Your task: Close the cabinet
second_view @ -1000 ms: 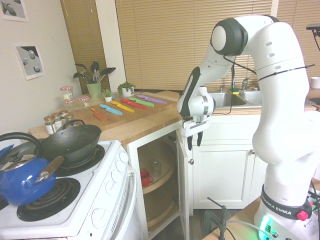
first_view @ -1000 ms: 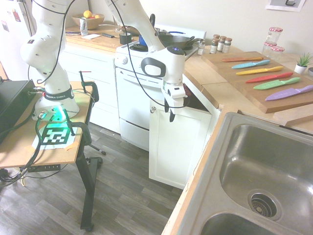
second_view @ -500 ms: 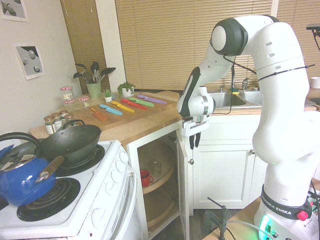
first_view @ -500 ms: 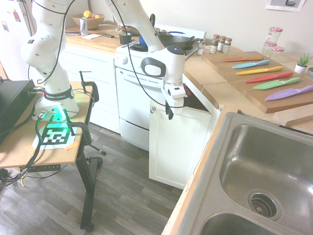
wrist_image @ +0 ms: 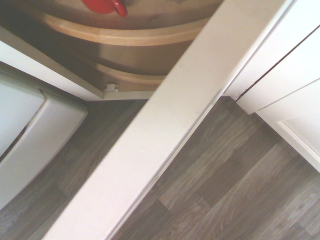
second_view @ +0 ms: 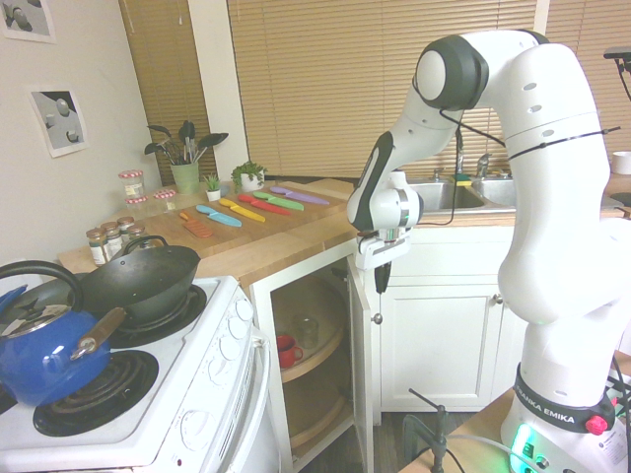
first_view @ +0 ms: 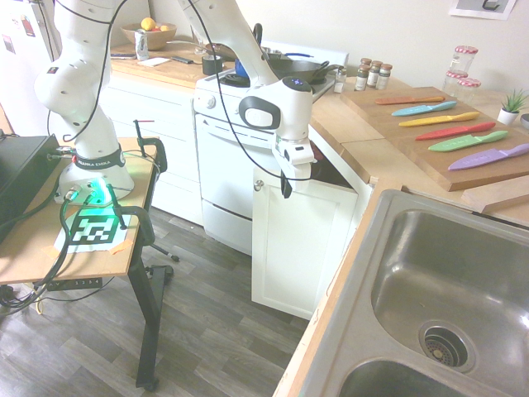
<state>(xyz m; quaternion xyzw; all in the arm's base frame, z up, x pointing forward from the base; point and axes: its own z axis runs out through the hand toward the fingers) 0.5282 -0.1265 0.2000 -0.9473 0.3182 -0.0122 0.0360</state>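
Observation:
The cabinet door [first_view: 302,244] stands swung open, a tall narrow white panel with a small silver knob [first_view: 259,185] near its top corner. In the second exterior view the door [second_view: 361,394] shows edge-on beside the open cabinet interior [second_view: 314,379] with its round wooden shelves. My gripper [first_view: 286,188] hangs pointing down right at the door's top edge, near the knob corner, fingers shut together on nothing. It shows the same way in the second exterior view, gripper [second_view: 382,284]. The wrist view looks straight down on the door's top edge [wrist_image: 165,130].
A white oven [first_view: 223,157] stands next to the cabinet on the knob side. A red cup [second_view: 286,347] and a glass jar [second_view: 305,330] sit on the inner shelf. Coloured knives [first_view: 450,124] lie on the counter above. The sink [first_view: 438,289] is at the right; wood floor [first_view: 207,331] lies below.
The gripper's fingers have closed from wide open to fully shut. The hand has stayed at the door's top edge, and the door has not moved.

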